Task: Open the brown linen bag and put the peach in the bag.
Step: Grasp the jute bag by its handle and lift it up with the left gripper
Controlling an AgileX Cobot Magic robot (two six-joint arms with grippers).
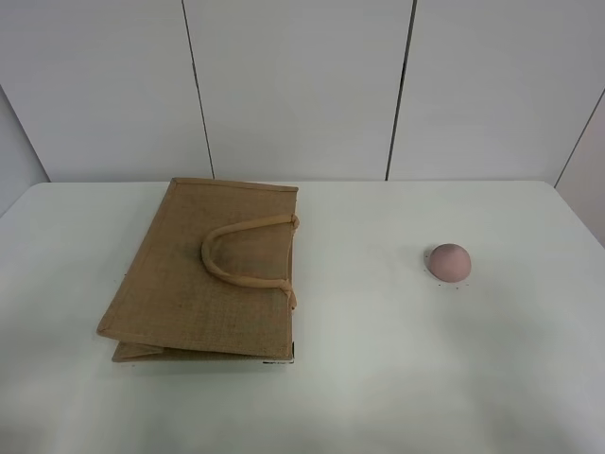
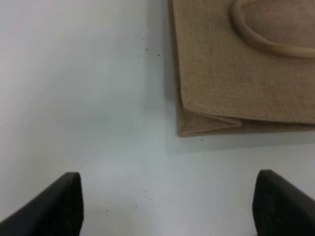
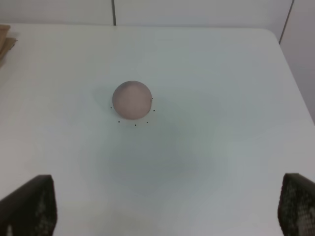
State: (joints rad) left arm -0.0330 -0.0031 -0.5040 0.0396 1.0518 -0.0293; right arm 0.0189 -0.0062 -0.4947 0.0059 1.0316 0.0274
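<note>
high view overlooks table (image 1: 397,378); wrists look down, seemingly near.

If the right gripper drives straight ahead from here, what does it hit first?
Probably the peach, lying just off-centre ahead of the open right gripper, with only table between them; depth is unclear.

Bright even light, soft faint shadows, wrist views slightly blurred (foreground most)

Tan-brown woven bag (image 1: 189,284), dusty-pink peach (image 1: 450,261), white table (image 1: 378,378).
</note>
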